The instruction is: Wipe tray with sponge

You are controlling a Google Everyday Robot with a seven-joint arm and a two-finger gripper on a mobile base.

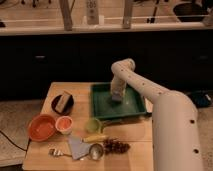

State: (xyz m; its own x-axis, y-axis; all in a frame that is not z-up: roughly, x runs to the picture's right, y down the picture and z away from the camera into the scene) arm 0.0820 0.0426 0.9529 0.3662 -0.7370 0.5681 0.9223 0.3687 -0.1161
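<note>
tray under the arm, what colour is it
Dark green, clearest in the camera view; the end effector is down inside the tray.

gripper [117,96] in tray [104,108]: blurred | arm [170,125]: cut off lower right

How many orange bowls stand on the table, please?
2. The large orange bowl is at the left edge of the table; the smaller bowl is just right of it. The gripper is down in the tray.

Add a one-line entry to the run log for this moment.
task: wipe tray | gripper: down inside tray, left of middle | sponge: cannot confirm at gripper | tray: on table, right of black plate
</note>
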